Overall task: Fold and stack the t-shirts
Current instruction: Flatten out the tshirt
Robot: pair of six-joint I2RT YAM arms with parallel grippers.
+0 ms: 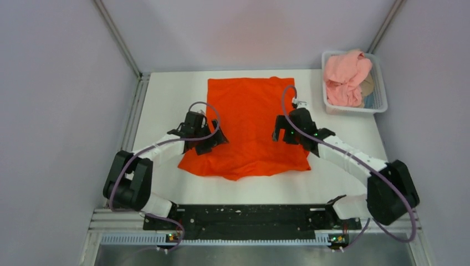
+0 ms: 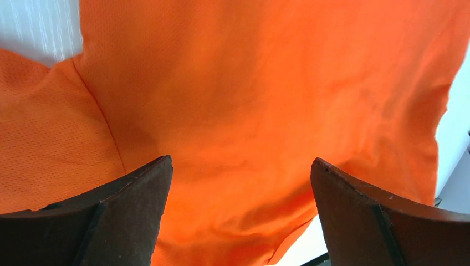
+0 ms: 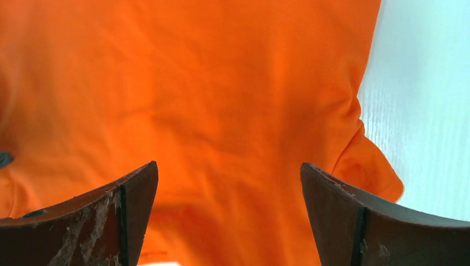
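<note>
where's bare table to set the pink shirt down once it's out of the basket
Bare table left of the orange t-shirt, a patch between it and the basket, and a strip along its near hem. The shirt fills the centre.

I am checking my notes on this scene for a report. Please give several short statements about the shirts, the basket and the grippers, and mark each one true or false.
1. The orange t-shirt lies spread out on the table. True.
2. The pink t-shirt is folded on top of it. False: it lies crumpled in the basket.
3. The left gripper and the right gripper are both open. True.
4. The basket stands at the table's far left corner. False: far right corner.
5. The right gripper grips a sleeve. False: its jaws are open, holding nothing.
</note>
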